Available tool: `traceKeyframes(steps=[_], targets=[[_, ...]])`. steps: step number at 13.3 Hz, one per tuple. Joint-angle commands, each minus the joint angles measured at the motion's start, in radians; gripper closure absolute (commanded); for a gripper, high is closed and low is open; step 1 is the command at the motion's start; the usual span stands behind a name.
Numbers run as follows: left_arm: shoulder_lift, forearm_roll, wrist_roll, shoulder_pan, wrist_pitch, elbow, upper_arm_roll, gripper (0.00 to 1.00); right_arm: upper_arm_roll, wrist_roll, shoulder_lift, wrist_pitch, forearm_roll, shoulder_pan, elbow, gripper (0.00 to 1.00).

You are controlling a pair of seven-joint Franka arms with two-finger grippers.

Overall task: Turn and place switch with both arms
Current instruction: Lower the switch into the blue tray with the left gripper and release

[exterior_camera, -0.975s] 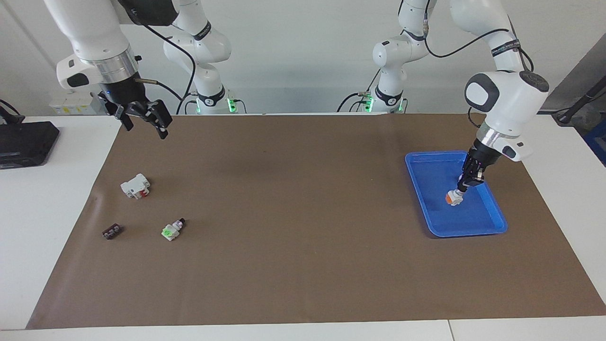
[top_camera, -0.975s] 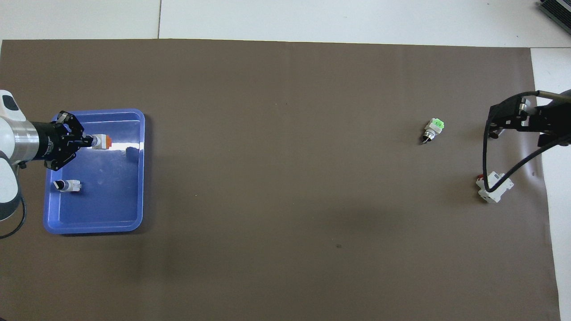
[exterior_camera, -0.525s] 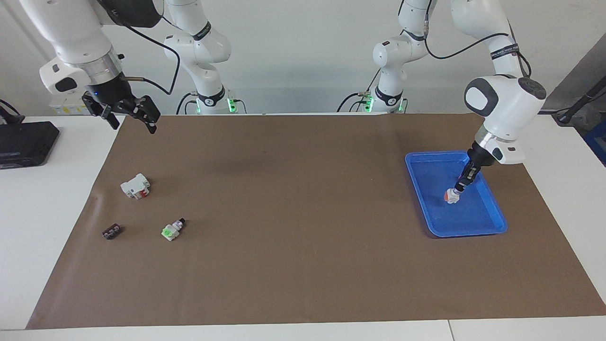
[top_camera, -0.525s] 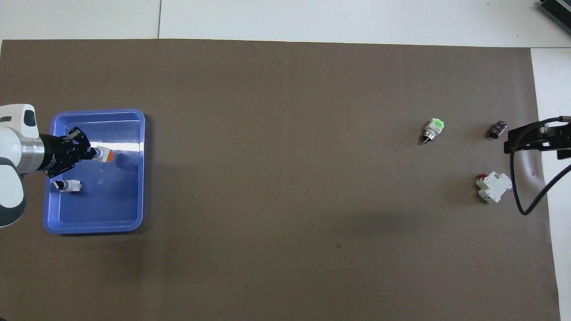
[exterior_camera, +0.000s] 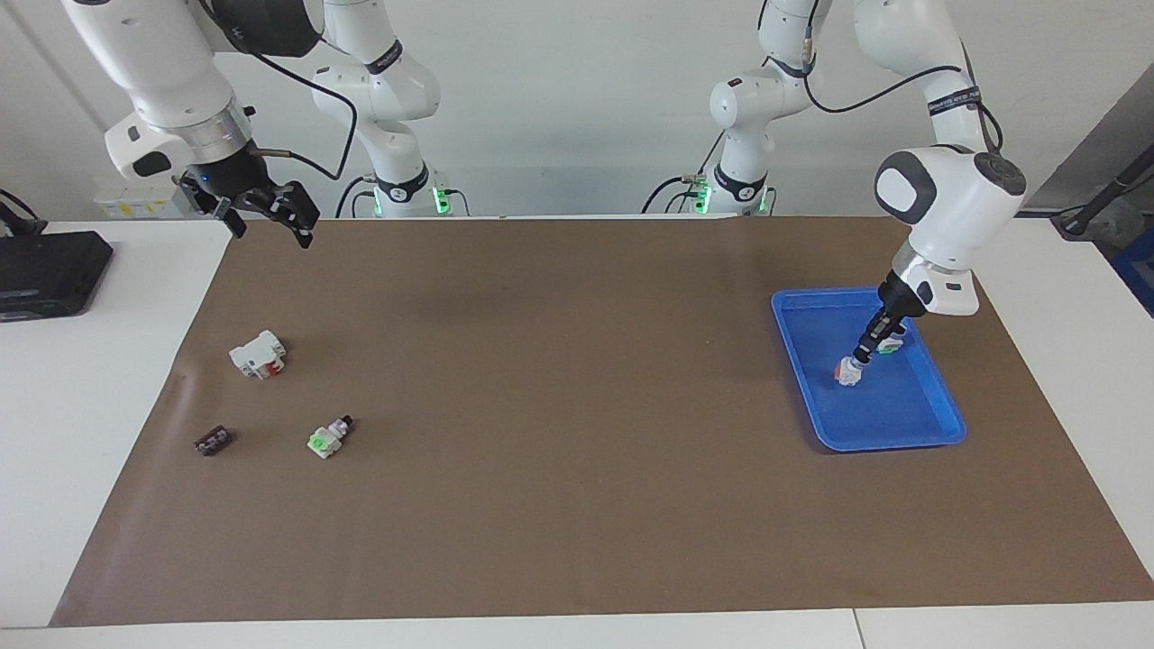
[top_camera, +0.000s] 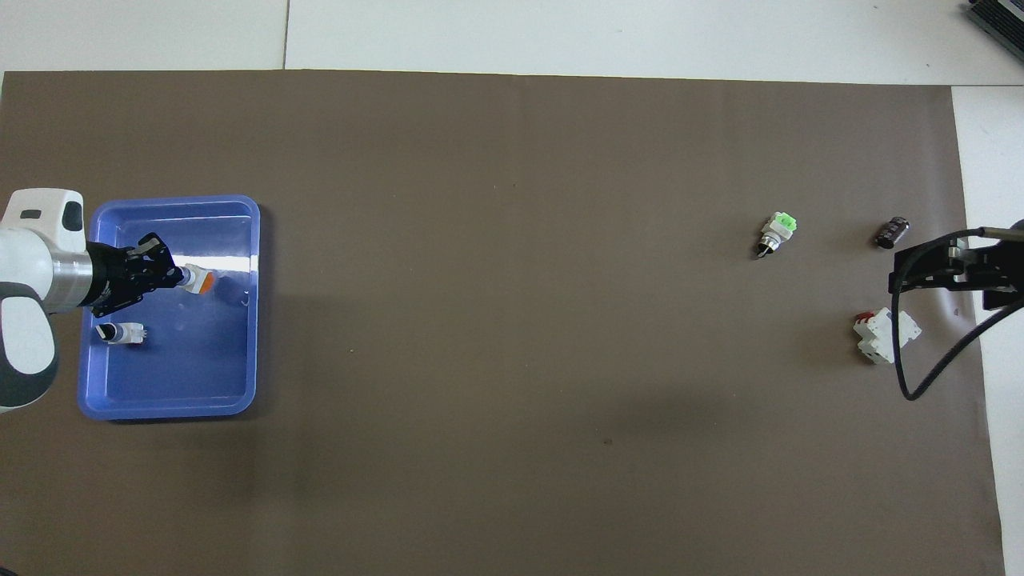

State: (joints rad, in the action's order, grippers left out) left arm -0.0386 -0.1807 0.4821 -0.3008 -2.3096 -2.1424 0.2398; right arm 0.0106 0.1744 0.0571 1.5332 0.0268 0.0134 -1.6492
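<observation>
The left gripper [exterior_camera: 858,357] reaches slanted down into the blue tray [exterior_camera: 938,424], and its thin black fingers are clamped on the dark knob end of the switch [exterior_camera: 847,370]. The switch is a very small white plastic block; from above its orange face [top_camera: 204,282] points away from the gripper. It hangs low over the tray floor, about in the middle of it; whether it touches the floor I cannot tell. The tray is a shallow rectangle of glossy plastic with rounded corners and a raised rim, and a bright streak of light lies on its smooth floor. It stands on the mat at the left arm's end of the table. Inside it, nearer to the robots than the held switch, lies a second switch [top_camera: 122,333], white with a black tip.

The right gripper [exterior_camera: 268,214] is up in the air over the middle of the mat's edge at the right arm's end, and its two black fingers stand wide apart with nothing between them. A black cable curves from its silver wrist.

The mat [exterior_camera: 559,469] is flat, matte brown, like paper. On it, toward the right arm's end, lie three small parts well apart from each other: a blocky white piece with red parts [exterior_camera: 259,354], a green-faced switch [exterior_camera: 326,438] with a dark knob, and a short dark cylinder [exterior_camera: 214,441].
</observation>
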Motion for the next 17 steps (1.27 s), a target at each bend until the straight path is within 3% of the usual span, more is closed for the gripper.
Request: traceKeyframes(steps=[1,5,10,17], targets=[[-0.015,0.017,-0.016,0.028,0.103,0.096,-0.008,1.00,0.011,0.004,0.009,0.010,-0.004,-0.021,0.003,0.00],[-0.043,0.145,-0.036,0.066,0.180,0.177,-0.007,1.00,0.011,0.005,0.009,0.013,-0.002,-0.023,0.002,0.00],[-0.055,0.147,-0.204,0.063,0.233,0.232,-0.007,1.00,0.008,0.007,0.020,0.011,-0.004,-0.027,-0.003,0.00],[-0.049,0.188,-0.462,0.039,0.283,0.222,-0.011,1.00,0.006,0.007,0.023,0.011,-0.004,-0.027,-0.003,0.00]])
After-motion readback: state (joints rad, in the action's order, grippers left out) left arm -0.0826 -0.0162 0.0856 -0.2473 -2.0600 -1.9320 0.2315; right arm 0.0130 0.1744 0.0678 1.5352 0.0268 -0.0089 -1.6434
